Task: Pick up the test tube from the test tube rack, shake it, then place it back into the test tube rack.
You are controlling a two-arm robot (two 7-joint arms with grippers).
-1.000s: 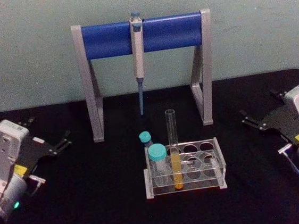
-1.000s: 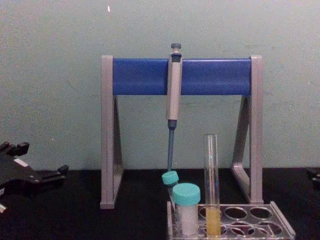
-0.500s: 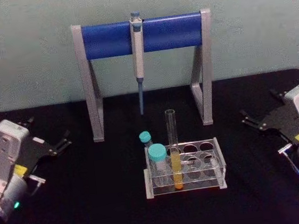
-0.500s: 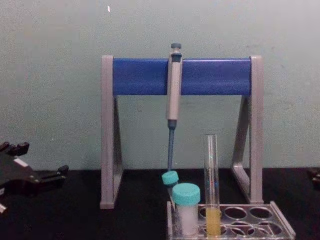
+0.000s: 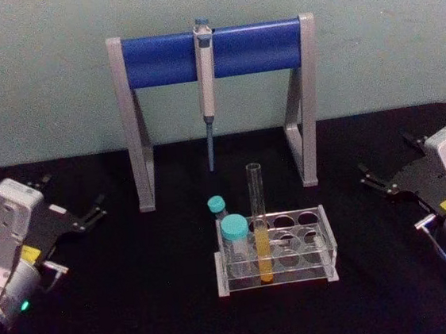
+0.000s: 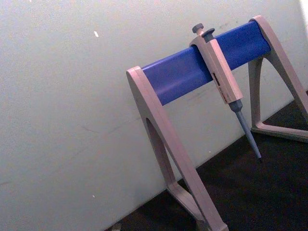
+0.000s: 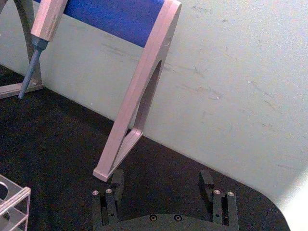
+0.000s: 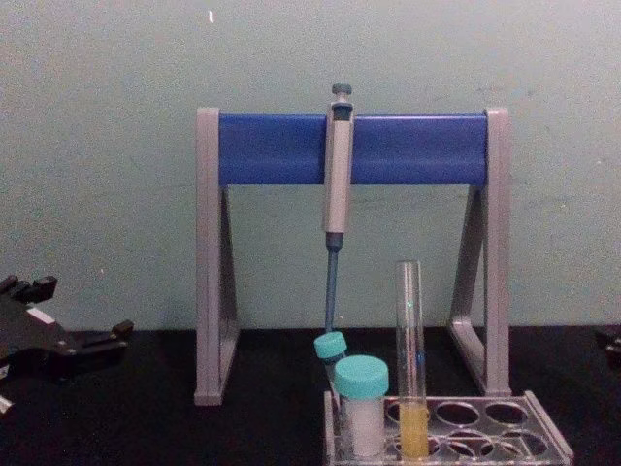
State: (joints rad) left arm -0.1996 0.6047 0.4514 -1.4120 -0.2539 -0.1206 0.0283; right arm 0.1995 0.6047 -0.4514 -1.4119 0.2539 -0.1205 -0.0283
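The test tube stands upright in a front hole of the clear test tube rack, yellow liquid in its lower part; in the chest view the test tube rises well above the rack. My left gripper rests open over the black table far left of the rack and also appears in the chest view. My right gripper sits open far to the right, its two fingers spread with nothing between them in the right wrist view. A corner of the rack shows there too.
Two teal-capped vials occupy the rack's left end, right beside the tube. Behind the rack stands a grey-and-blue pipette stand with a grey pipette hanging from its bar, tip above the table behind the tube.
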